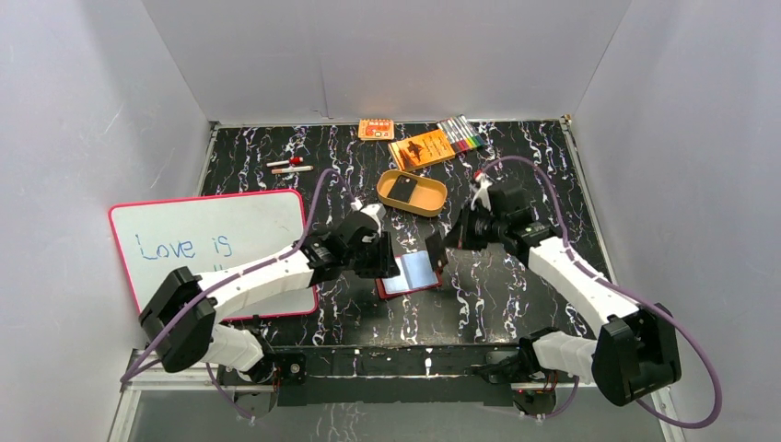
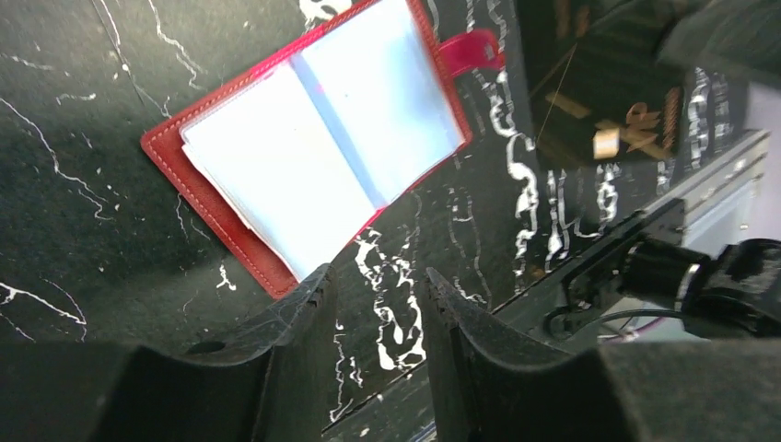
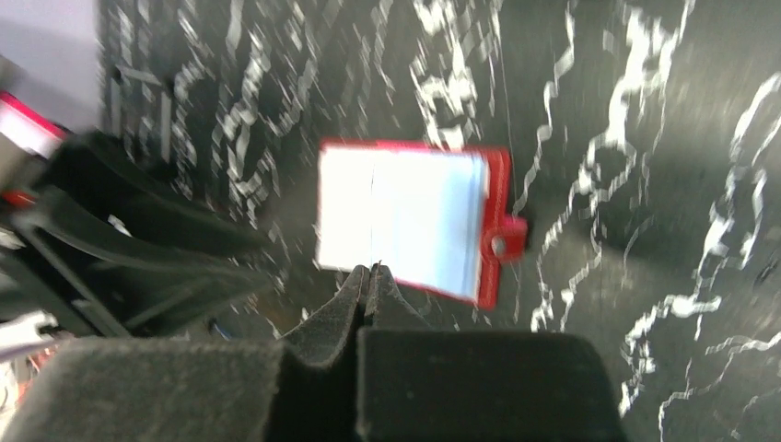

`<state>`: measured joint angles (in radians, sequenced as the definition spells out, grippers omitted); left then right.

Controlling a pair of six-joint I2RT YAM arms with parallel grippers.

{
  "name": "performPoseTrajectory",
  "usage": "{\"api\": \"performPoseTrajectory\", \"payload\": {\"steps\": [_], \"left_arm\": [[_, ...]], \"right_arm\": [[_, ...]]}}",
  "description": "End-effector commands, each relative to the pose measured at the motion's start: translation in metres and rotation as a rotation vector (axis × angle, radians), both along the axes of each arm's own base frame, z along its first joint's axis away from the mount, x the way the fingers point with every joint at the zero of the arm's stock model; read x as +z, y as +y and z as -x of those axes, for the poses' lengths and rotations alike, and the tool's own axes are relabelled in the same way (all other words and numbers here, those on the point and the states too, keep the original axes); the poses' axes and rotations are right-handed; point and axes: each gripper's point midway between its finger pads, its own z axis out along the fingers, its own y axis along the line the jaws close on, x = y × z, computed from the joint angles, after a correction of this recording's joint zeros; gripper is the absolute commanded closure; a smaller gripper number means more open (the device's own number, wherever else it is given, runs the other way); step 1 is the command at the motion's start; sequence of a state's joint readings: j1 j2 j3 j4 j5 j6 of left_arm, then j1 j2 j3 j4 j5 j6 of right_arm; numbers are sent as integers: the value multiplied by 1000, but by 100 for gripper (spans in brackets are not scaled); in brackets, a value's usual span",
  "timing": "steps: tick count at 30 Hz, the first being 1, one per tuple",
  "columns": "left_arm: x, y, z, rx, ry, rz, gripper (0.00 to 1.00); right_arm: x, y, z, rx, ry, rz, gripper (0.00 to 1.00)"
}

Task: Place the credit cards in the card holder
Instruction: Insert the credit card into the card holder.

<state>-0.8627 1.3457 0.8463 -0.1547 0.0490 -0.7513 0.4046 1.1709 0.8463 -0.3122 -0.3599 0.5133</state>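
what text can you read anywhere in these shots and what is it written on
"Love is": blue handwriting on the whiteboard; a faint mark below it is mostly hidden.
Orange booklet: dark print, too small to read.
Small orange packet: print too small to read.
Card holder: no text visible in any view.

We see a whiteboard (image 1: 212, 249) on the counter's (image 1: 502, 299) left, a tray (image 1: 433, 206), orange packets (image 1: 422, 150), markers (image 1: 460, 135), and perhaps two pens (image 1: 290, 166).
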Motion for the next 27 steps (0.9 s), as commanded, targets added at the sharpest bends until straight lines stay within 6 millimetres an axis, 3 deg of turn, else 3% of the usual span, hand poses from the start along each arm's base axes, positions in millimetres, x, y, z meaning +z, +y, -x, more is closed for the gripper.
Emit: {"api": "performPoseTrajectory", "payload": {"steps": [1,6,13,19,27], "left_arm": [[-26,6,4,4,19,-107,64],[-54,19,8,36,51,-186,67],[-78,36,9,70,75,-283,69],[-98,46,6,90,93,-373,72],[-106,40,-9,91,70,-431,73]], "right_arm": [[-17,14,18,131,-38,-37,100],[-34,20,14,116,-21,-23,100],[-51,-24,-16,-195,-91,131,100],[-66,-46,-5,-250,-62,219,100],[-81,-49,20,-226,3,210,100]]}}
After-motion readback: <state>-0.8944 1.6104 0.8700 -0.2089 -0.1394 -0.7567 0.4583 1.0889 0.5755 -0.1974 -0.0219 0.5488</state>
